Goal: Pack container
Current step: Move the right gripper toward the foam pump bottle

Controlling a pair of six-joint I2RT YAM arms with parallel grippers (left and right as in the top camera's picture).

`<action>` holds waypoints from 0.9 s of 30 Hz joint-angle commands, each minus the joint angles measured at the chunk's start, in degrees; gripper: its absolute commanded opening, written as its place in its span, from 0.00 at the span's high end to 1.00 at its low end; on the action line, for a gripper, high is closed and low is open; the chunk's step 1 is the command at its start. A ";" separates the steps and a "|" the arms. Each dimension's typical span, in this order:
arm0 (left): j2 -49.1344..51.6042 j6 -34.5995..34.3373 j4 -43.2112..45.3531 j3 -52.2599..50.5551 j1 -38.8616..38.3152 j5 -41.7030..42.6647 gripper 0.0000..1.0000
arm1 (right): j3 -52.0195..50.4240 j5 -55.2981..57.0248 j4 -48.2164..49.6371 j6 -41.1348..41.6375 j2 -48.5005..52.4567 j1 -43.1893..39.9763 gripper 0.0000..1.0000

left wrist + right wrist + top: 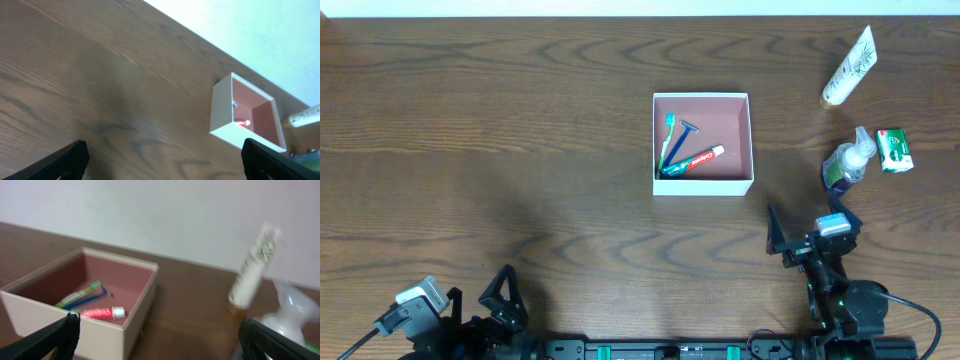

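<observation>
Brown wood-grain table (520, 120) fills the overhead view. The container (725, 125) sits right of centre, holding a green toothbrush (669, 135), a blue razor (682, 140) and a red toothpaste tube (698, 160) (all gathered toward its left side). A white tube (848, 66), a spray bottle (847, 162) and a green soap box (894, 150) lie to its right.

The left gripper (478, 290) waits at the near-left edge, and the right gripper (807, 222) is near the bottle. Both are spread wide and hold nothing.

From the left wrist, the container stands ahead on the right, well apart from the fingers.

From the right wrist, it lies ahead on the left, with the white tube and bottle blurred on the right.
</observation>
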 commanded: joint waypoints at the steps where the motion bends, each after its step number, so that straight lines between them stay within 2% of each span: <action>1: -0.20 -2.08 0.96 -0.17 0.20 0.61 0.02 | -0.09 -8.55 5.60 -0.37 -0.17 0.42 0.01; 6: -0.17 -2.10 1.33 -0.17 0.20 0.61 0.02 | 0.28 -14.71 20.90 -0.37 -0.17 0.39 0.01; 11: -0.20 -2.08 1.33 -0.17 0.20 0.61 0.02 | 5.68 -13.62 17.81 -0.72 -0.13 0.09 0.01; 16: -0.20 -2.08 1.33 -0.17 0.20 0.61 0.02 | 17.90 -11.23 6.67 -8.22 2.71 -1.27 0.01; 18: -0.17 -2.05 1.29 -0.17 0.20 0.61 0.02 | 25.14 -7.34 -0.94 -9.11 5.95 -1.95 0.01; 27: -0.20 -2.05 1.29 -0.17 0.20 0.61 0.02 | 57.13 -3.67 -33.31 -12.20 30.75 -2.93 0.01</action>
